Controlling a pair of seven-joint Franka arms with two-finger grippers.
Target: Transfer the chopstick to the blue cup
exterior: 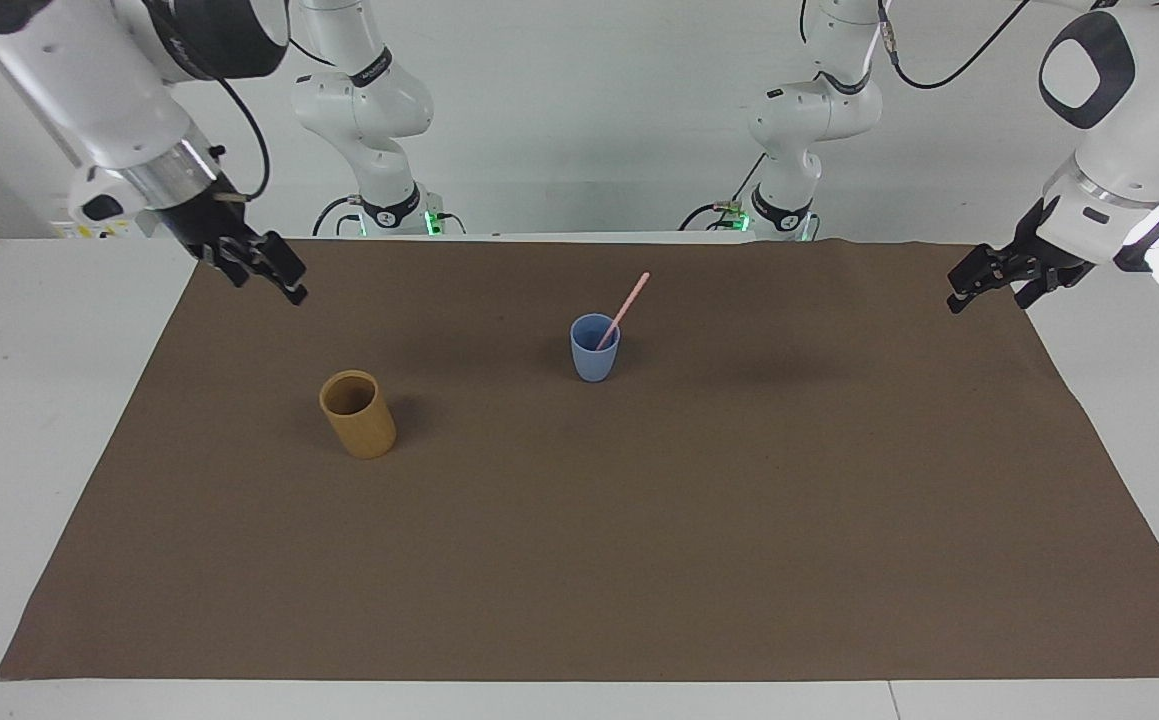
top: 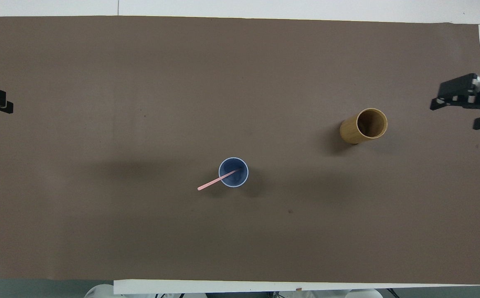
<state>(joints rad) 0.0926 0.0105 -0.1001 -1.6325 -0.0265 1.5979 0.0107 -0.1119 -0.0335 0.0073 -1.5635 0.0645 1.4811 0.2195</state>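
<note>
Two cups are standing on the brown mat (exterior: 639,560): the blue cup (exterior: 595,350) mid-mat and a tan cup (exterior: 357,413) toward the right arm's end. One chopstick (exterior: 625,308) is leaning in the blue cup, nothing gripping it. The right gripper (exterior: 264,268) is hanging over its mat edge with fingers apart and empty; the left gripper (exterior: 984,282) is waiting over the other edge, likewise spread. The overhead view is showing the left gripper's tip and the right gripper's fingers.

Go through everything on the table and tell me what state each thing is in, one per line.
chopstick: in the blue cup, leaning on its rim, top tilted toward the left arm's end.
blue cup: upright, holding the chopstick.
tan cup: upright, empty.
right claw: open, holding nothing, over the cloth's edge.
left claw: open, holding nothing, waiting at the table's end.
</note>
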